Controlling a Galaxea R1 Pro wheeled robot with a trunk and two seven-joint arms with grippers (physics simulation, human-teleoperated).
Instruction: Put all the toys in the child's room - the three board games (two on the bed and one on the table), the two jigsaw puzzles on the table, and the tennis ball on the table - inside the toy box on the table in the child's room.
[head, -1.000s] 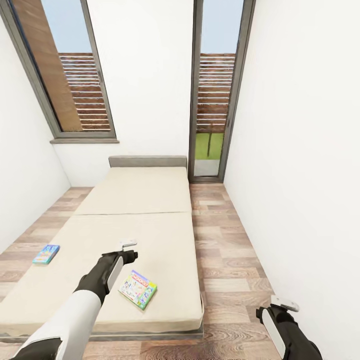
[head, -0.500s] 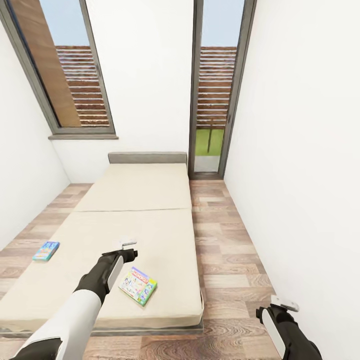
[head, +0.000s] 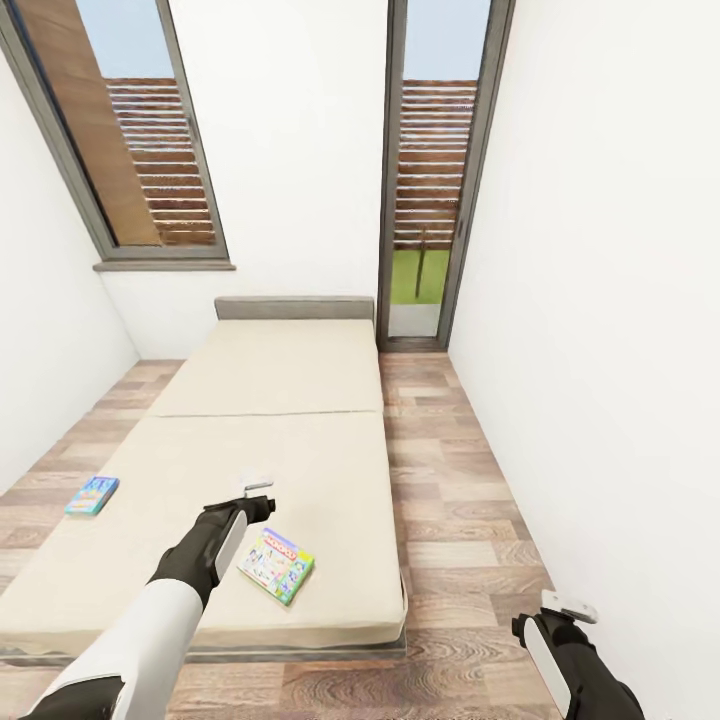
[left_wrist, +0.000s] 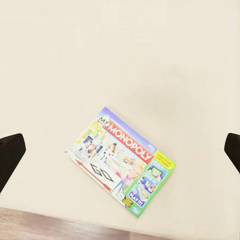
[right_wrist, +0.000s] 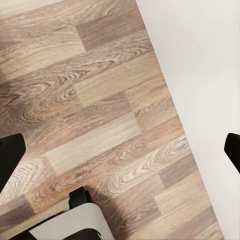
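A colourful Monopoly board game (head: 275, 565) lies flat on the beige bed (head: 270, 400), near its front right corner. The left wrist view looks straight down on this board game (left_wrist: 122, 162). My left gripper (head: 257, 490) hovers open above the mattress just behind the game, with its dark fingertips (left_wrist: 10, 157) spread wide and nothing between them. A second, blue board game (head: 92, 494) lies at the bed's left edge. My right gripper (head: 567, 608) hangs open low over the wooden floor (right_wrist: 100, 100) beside the right wall.
The bed stands along the room's middle, its grey headboard (head: 294, 307) against the far wall. Tall windows (head: 140, 140) and a glass door (head: 432, 180) are behind it. A strip of floor (head: 450, 480) runs between bed and the right wall (head: 600, 300).
The whole picture has shifted slightly upward, so the camera has moved. Both arms hold the same pose and the games lie where they were.
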